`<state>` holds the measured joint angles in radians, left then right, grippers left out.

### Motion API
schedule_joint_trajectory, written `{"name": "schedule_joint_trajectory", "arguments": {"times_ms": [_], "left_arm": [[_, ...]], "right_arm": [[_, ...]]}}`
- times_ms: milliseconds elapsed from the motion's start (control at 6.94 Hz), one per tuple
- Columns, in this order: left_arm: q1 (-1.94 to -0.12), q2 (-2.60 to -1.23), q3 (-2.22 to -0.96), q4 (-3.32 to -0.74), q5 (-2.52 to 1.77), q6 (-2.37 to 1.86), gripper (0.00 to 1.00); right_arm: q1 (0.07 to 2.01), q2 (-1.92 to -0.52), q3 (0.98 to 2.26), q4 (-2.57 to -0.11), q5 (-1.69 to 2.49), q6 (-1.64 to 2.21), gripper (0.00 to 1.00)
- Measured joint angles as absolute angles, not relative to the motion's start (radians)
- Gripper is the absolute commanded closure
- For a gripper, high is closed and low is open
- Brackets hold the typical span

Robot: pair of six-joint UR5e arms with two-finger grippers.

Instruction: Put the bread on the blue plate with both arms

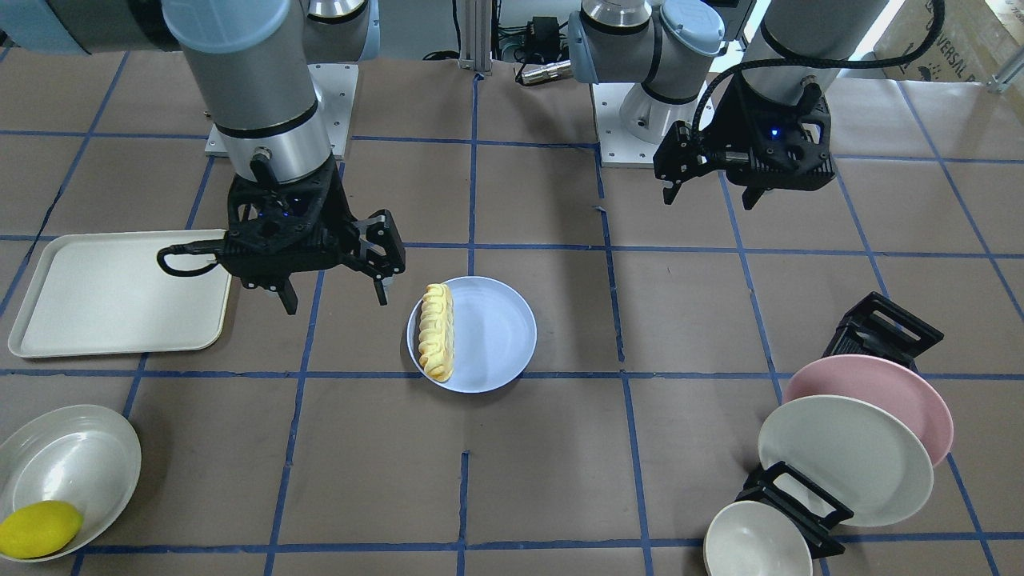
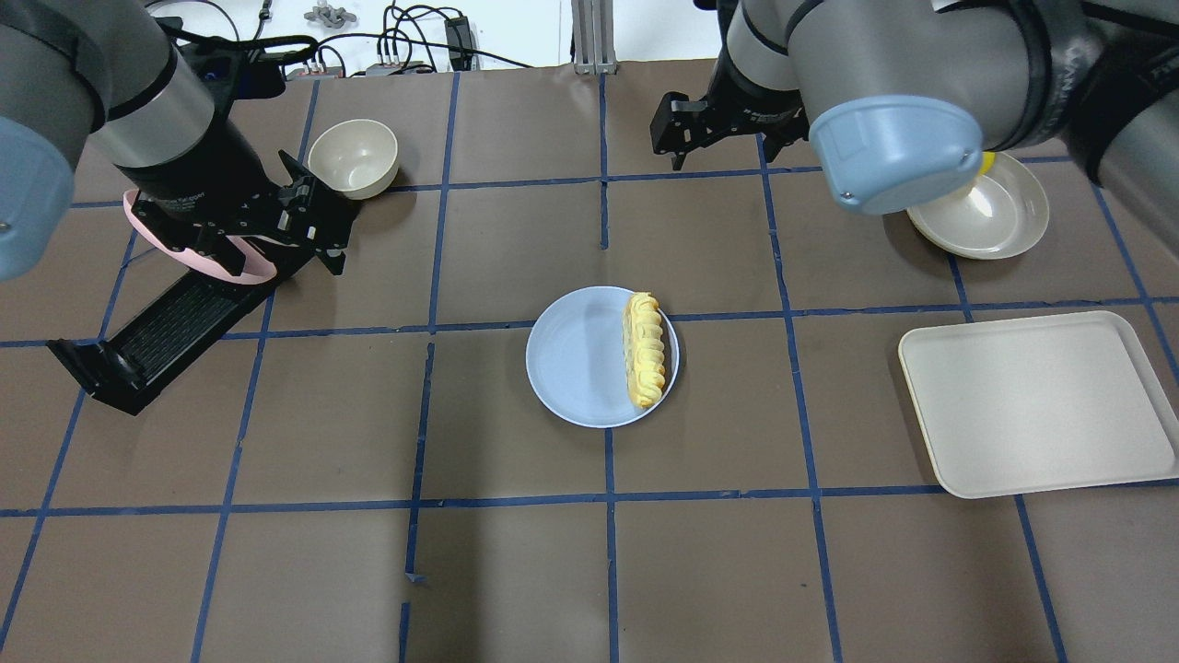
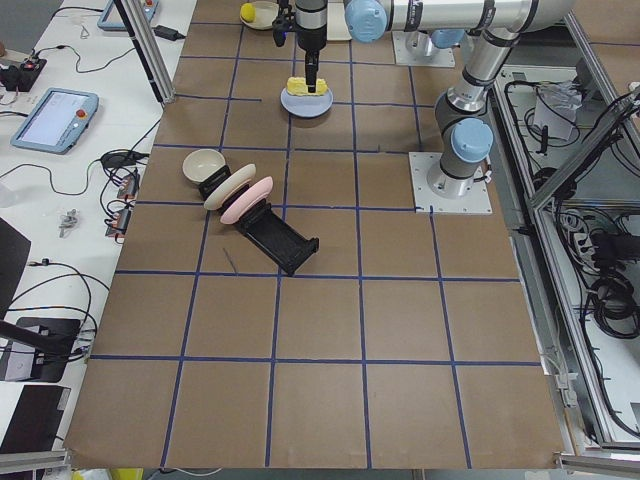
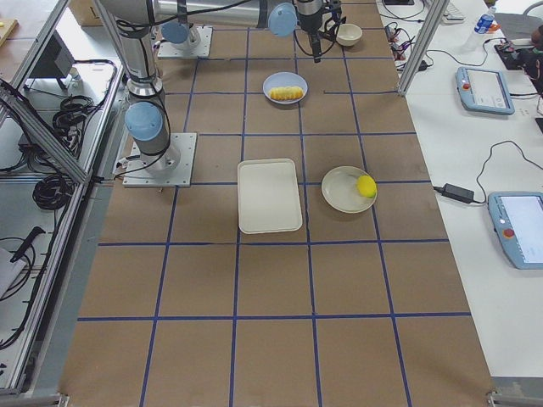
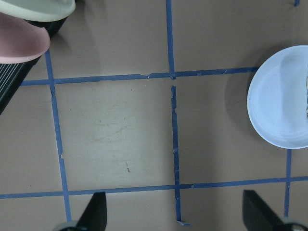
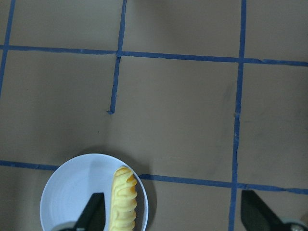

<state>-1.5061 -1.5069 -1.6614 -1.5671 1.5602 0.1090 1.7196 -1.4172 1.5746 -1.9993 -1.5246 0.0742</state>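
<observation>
While you look down from the overhead camera, you will find the bread [image 2: 645, 350] lying lengthwise on the blue plate [image 2: 571, 359], along its 3 o'clock rim, with the plate near the middle of the surface [image 2: 516, 571]. From that same view, the left tool [image 1: 710, 194] hangs above the surface at about 10 o'clock from the plate, its fingers spread and empty. The right tool [image 1: 336, 302] hangs at about 1 o'clock from the plate, likewise spread wide and gripping nothing, and both tools are well apart from the bread.
</observation>
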Motion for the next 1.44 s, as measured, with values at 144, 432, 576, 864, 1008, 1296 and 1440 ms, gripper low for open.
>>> {"name": "schedule_joint_trajectory", "arguments": {"times_ms": [144, 432, 576, 864, 1008, 1296, 1440], "left_arm": [[-1.506, -1.506, -1.662, -1.569, 1.56, 0.109, 0.0], [-1.506, -1.505, -1.663, -1.572, 1.56, 0.109, 0.0], [-1.506, -1.505, -1.662, -1.572, 1.56, 0.109, 0.0], [-1.506, -1.505, -1.661, -1.572, 1.56, 0.109, 0.0], [-1.506, -1.505, -1.661, -1.572, 1.56, 0.109, 0.0], [-1.506, -1.505, -1.661, -1.572, 1.561, 0.109, 0.0], [-1.506, -1.505, -1.661, -1.572, 1.562, 0.109, 0.0]], "right_arm": [[1.685, -1.434, 1.574, -1.982, -1.524, 0.051, 0.0], [1.646, -1.509, 1.571, -1.81, -1.524, 0.032, 0.0], [1.644, -1.554, 1.569, -1.718, -1.524, 0.031, 0.0], [1.644, -1.603, 1.562, -1.587, -1.524, 0.034, 0.0], [1.644, -1.61, 1.557, -1.546, -1.525, 0.035, 0.0], [1.644, -1.617, 1.555, -1.509, -1.526, 0.035, 0.0], [1.644, -1.618, 1.559, -1.507, -1.526, 0.035, 0.0]]}}
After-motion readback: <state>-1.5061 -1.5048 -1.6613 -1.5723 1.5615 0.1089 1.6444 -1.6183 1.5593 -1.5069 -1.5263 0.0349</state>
